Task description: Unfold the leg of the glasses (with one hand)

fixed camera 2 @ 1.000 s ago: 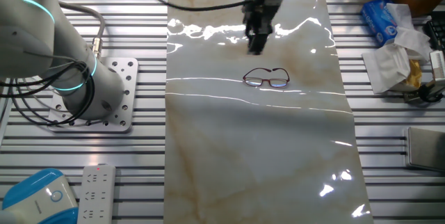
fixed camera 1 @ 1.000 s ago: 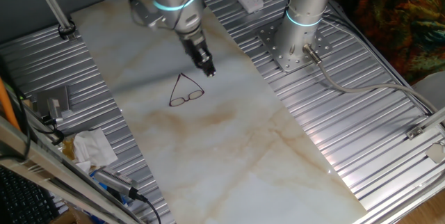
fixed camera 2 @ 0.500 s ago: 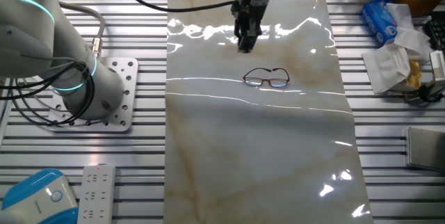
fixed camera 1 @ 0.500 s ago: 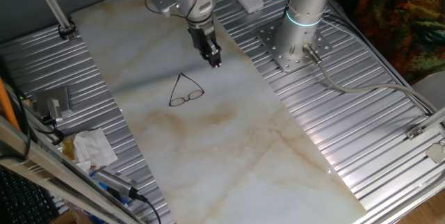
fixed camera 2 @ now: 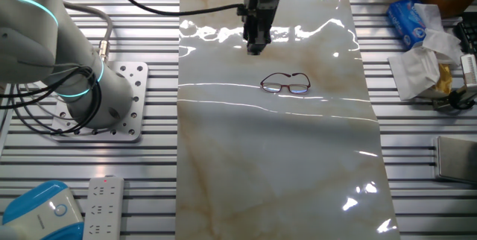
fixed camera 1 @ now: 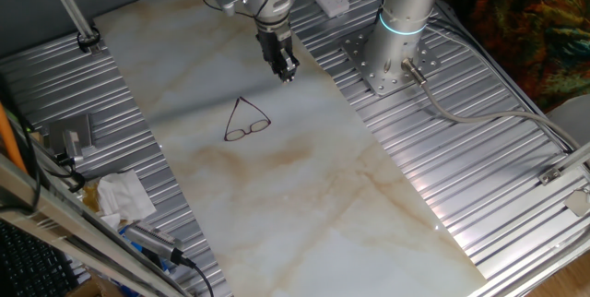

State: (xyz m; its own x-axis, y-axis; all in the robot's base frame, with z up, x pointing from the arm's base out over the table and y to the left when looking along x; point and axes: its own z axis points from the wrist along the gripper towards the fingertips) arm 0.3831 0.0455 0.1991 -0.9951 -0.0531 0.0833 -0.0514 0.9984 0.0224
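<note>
The marble table top [fixed camera 1: 304, 186] is the biggest thing here, a long pale slab between ribbed metal plates [fixed camera 1: 479, 177]. On it, a little toward the far end in one fixed view, lie the glasses [fixed camera 1: 246, 120]. In that view the two lenses sit at about 7 o'clock of the frame and both legs run away to meet at a point at about 12 o'clock, making a thin triangle. So the legs seem already swung out and crossed at their tips, though the wires are too thin to be sure.

The hand [fixed camera 1: 287, 74] hangs above the slab at about 1 o'clock from the glasses, near them but clearly apart, touching nothing. In the other fixed view the hand [fixed camera 2: 256, 46] stands at about 11 o'clock from the glasses [fixed camera 2: 285, 84]. Its fingers point down and look pressed together with nothing between them, but they are small and dark, so whether a narrow gap remains I cannot tell.

My judgement: if a leg still needs opening, the hand should come down beside the leg tips, not over the lenses, and push one leg sideways near its free end. The frame is light and the marble is smooth, so the whole thing may slide or turn instead of the hinge opening. A slow, low push is safer.
</note>
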